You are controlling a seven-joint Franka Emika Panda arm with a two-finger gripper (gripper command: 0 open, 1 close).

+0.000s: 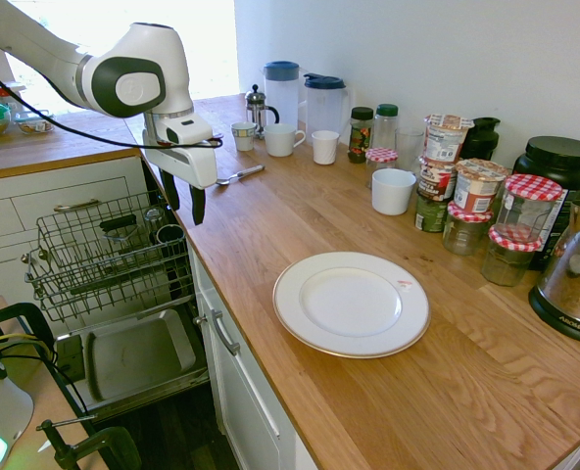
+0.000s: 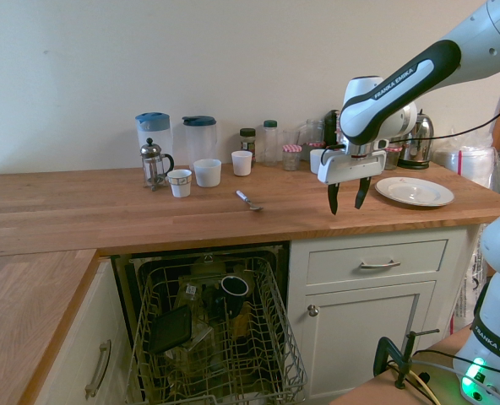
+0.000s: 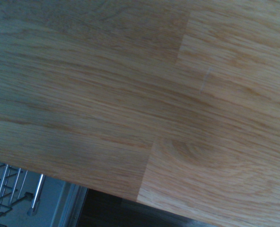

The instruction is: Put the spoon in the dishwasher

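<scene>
The wrist view shows little beyond blurred wood grain of the tabletop [image 3: 130, 94], with a sliver of wire rack at one corner; the spoon does not appear in it. In the first exterior view the arm partly covers the back of the dishwasher [image 1: 123, 284], whose pulled-out rack holds dark items too tangled in wire to name, apart from one dark mug [image 2: 232, 287] seen from the other side. One spoon [image 2: 249, 201] lies flat on the tabletop, in front of the cups and near the front edge, above the open dishwasher. One white plate [image 1: 351, 303] sits alone further along. Two lidded jugs [image 2: 153, 132] and one French press [image 2: 154, 163] stand by the wall. The one pincer [image 2: 349, 200] hangs pointing down over the tabletop edge, its two dark fingers spread wide apart, holding nothing and touching nothing, well apart from the spoon.
</scene>
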